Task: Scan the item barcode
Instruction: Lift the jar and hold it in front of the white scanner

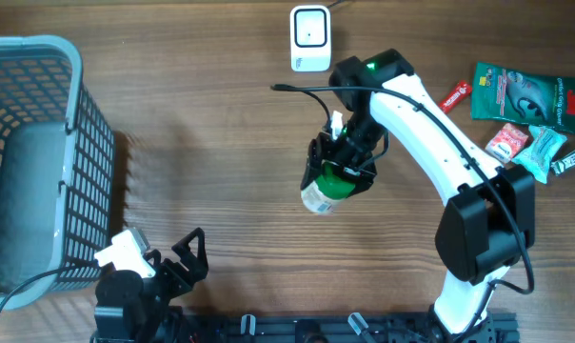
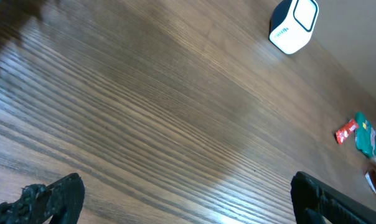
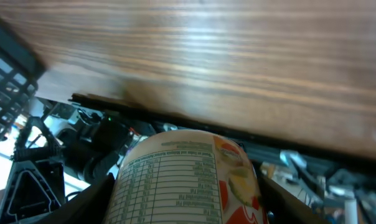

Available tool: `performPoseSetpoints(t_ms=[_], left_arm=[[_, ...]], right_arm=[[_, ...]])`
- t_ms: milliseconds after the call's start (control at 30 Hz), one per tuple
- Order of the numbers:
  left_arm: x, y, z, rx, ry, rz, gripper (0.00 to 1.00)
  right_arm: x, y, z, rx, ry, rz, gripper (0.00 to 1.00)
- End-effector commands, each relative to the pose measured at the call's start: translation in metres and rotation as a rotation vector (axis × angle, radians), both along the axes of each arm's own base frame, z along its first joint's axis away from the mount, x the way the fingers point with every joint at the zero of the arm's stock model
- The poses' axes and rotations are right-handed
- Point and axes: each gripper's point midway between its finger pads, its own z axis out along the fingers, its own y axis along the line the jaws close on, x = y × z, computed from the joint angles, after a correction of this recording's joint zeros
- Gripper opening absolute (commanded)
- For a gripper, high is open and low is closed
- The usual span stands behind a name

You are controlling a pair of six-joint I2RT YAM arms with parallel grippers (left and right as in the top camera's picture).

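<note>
My right gripper [image 1: 343,170] is shut on a white bottle [image 1: 326,190] with a green cap, held above the middle of the table. In the right wrist view the bottle [image 3: 185,180] fills the space between the two fingers, its printed nutrition table facing the camera. No barcode shows on that face. The white barcode scanner [image 1: 310,38] stands at the far edge, beyond the bottle; the left wrist view shows the scanner [image 2: 293,23] at top right. My left gripper [image 1: 159,262] rests open near the front edge, nothing between its fingers [image 2: 54,196].
A grey mesh basket [image 1: 40,152] stands at the left. Several packets lie at the right: a green pouch [image 1: 530,92], a small red sachet [image 1: 456,96], a red-and-white packet [image 1: 508,141] and a teal wrapper [image 1: 545,152].
</note>
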Motion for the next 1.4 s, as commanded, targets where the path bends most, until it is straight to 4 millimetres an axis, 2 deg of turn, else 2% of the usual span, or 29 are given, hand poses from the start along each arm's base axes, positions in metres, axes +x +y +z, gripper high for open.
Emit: performPoseSetpoints(t_ms=[0,133,267,467,667,767,933,1067,1133,1200,1267,1300,1367], left_arm=[[0.001,0.0,-0.001,-0.005,0.0,0.003,1.0],[0.001,0.0,-0.001,-0.005,0.0,0.003,1.0],[0.001,0.0,-0.001,-0.005,0.0,0.003,1.0],[0.001,0.0,-0.001,-0.005,0.0,0.003,1.0],[0.001,0.0,-0.001,-0.005,0.0,0.003,1.0],[0.001,0.0,-0.001,-0.005,0.0,0.003,1.0],[0.001,0.0,-0.001,-0.005,0.0,0.003,1.0],[0.001,0.0,-0.001,-0.005,0.0,0.003,1.0],[0.001,0.0,-0.001,-0.005,0.0,0.003,1.0],[0.001,0.0,-0.001,-0.005,0.0,0.003,1.0],[0.001,0.0,-0.001,-0.005,0.0,0.003,1.0],[0.001,0.0,-0.001,-0.005,0.0,0.003,1.0],[0.001,0.0,-0.001,-0.005,0.0,0.003,1.0]], right_arm=[[0.035,0.003,-0.009,0.002,-0.178,0.012,0.61],[0.108,-0.014,-0.027,-0.177,-0.501,-0.053,0.61],[0.176,-0.024,-0.018,-0.278,-0.804,-0.112,0.61],[0.244,-0.031,0.004,-0.37,-1.115,-0.164,0.64],[0.299,-0.013,-0.007,-0.341,-1.311,-0.177,0.65],[0.336,-0.003,-0.003,-0.329,-1.487,-0.205,0.66],[0.365,-0.004,0.003,-0.346,-1.637,-0.316,0.7],[0.37,-0.004,-0.013,-0.35,-1.639,-0.334,0.69],[0.369,-0.004,-0.008,-0.35,-1.639,-0.333,0.7],[0.364,-0.006,0.012,-0.349,-1.641,-0.334,0.7],[0.351,-0.012,0.034,-0.362,-1.611,-0.312,0.7],[0.335,-0.021,0.047,-0.386,-1.562,-0.284,0.7],[0.3,-0.042,0.059,-0.445,-1.444,-0.213,0.71]])
